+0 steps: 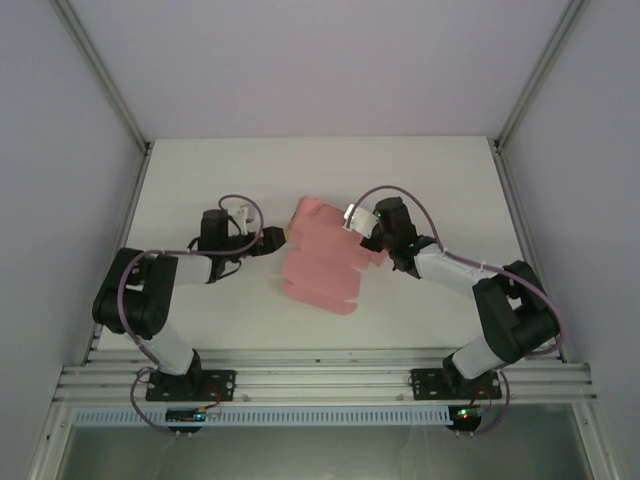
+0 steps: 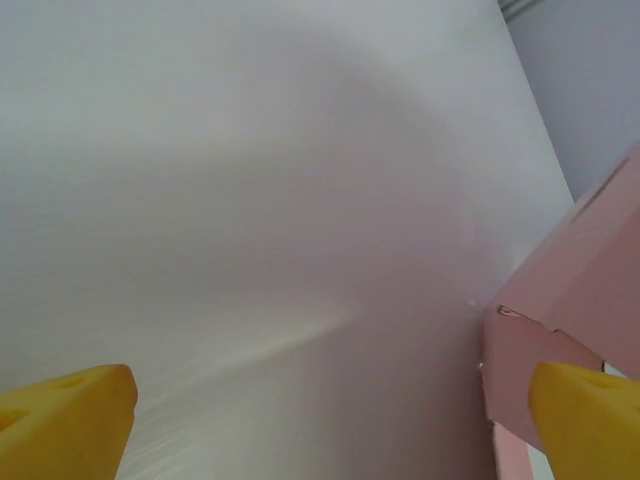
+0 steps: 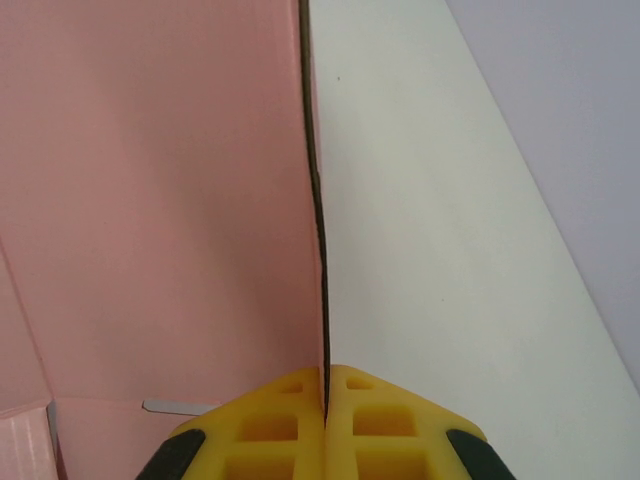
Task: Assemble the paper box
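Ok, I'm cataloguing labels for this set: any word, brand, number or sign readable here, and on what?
None readable. The paper box is plain pink card, the table plain white, and the right end effector, shut on the card's edge, bears no markings.

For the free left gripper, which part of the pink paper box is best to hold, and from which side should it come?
Probably the left edge of the paper box, approached from the left with the jaws astride the thin card. The right gripper pinches another panel edge-on, and the open left gripper sits beside that left edge.
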Robot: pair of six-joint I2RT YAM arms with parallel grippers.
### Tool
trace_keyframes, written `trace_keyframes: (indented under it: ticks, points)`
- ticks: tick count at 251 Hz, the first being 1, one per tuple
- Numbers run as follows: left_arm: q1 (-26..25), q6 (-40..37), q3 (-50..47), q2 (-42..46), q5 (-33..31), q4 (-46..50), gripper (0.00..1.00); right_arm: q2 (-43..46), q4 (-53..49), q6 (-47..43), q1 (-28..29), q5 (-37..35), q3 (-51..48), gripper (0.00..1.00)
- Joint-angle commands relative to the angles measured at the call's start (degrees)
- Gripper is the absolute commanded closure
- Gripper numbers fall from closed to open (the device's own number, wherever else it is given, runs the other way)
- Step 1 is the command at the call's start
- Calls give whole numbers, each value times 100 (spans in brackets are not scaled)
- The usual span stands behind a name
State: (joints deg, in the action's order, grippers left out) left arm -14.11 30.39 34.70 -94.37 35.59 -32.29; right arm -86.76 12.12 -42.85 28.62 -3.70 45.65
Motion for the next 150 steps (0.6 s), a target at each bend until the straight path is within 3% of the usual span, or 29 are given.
trace_keyframes:
  ticks: [1,88,150]
  points:
    - [-131,-283,65,18,186,-252,0,190,-54,316,-35,218,184,100]
    - [-556,-365,-183,147,-376,-925,0,396,-224,716,-212,736,210,100]
    - [-1161,-696,-81,151,-1203,-659,0,475,-243,822,-234,855,178,100]
